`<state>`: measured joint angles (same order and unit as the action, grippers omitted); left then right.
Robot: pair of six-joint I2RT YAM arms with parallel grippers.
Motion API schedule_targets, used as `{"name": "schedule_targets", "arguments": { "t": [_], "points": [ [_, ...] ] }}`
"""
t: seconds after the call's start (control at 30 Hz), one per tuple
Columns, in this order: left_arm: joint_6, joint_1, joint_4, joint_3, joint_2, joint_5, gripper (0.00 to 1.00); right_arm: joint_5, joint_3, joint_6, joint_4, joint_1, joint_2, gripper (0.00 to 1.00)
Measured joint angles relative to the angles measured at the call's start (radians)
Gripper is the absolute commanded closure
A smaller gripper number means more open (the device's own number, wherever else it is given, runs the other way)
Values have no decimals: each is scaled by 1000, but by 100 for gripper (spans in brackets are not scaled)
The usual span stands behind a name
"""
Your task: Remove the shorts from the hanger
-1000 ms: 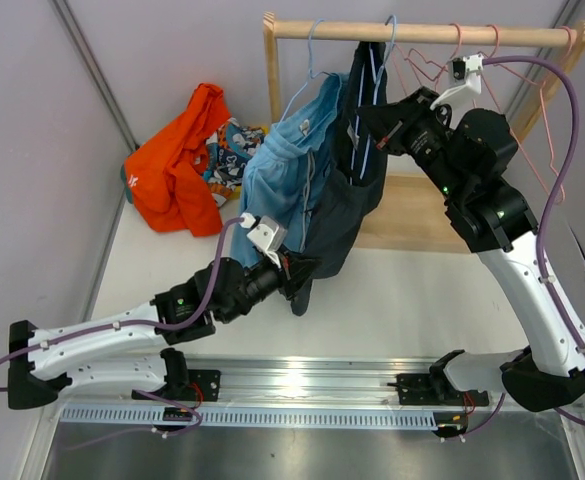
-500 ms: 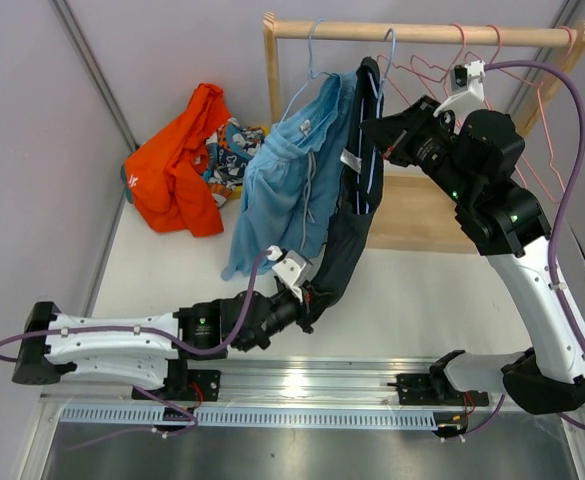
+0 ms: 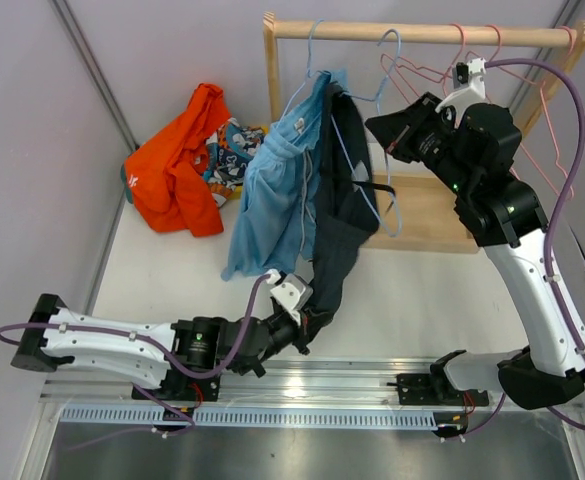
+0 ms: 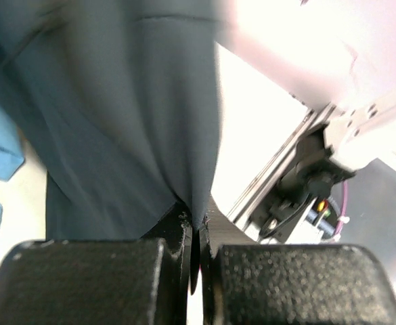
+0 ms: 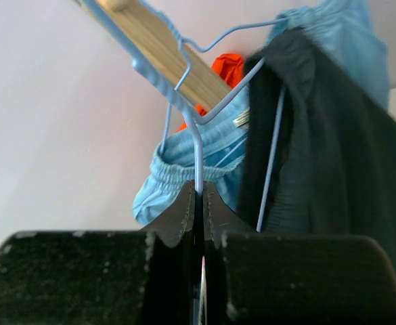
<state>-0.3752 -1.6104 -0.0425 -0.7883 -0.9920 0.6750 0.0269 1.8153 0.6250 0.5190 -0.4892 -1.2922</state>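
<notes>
Left gripper (image 4: pixel 196 230) clenched on the hem of the charcoal shorts (image 3: pixel 337 235); right gripper (image 5: pixel 199 196) pinches the blue hanger (image 5: pixel 197 145). Stripping step, probably; next: drag the fabric clear.

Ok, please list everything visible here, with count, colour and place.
light blue shorts: one, light blue, hanging on rail
charcoal shorts: one, dark, hanging beside them
orange shorts: one, orange, heaped on table, left
patterned shorts: one, multicolour, beside the orange heap
blue hangers: two, pale blue, one on rail, one off it in right hand
pink hangers: several, pink, rail's right end
rack: one, wooden, table's back
table: one, white
left hand: one, black, shut on charcoal shorts' lower edge
right hand: one, black, shut on a blue hanger
</notes>
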Motion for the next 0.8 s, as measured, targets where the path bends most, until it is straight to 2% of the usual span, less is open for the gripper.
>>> {"name": "schedule_targets", "arguments": {
  "t": [0.2, 0.3, 0.5, 0.67, 0.8],
  "points": [
    [20, -10, 52, 2, -39, 49, 100, -2, -6, 3, -8, 19, 2, 100],
    [45, 26, 56, -27, -87, 39, 100, -4, -36, 13, -8, 21, 37, 100],
    [101, 242, 85, -183, -198, -60, 100, -20, -148, 63, 14, 20, 203, 100],
    [143, 452, 124, -443, -343, -158, 100, -32, -228, 119, 98, 13, 371, 100],
    [167, 579, 155, -669, -491, -220, 100, -37, -220, 150, 205, 13, 445, 100]
  ]
}}
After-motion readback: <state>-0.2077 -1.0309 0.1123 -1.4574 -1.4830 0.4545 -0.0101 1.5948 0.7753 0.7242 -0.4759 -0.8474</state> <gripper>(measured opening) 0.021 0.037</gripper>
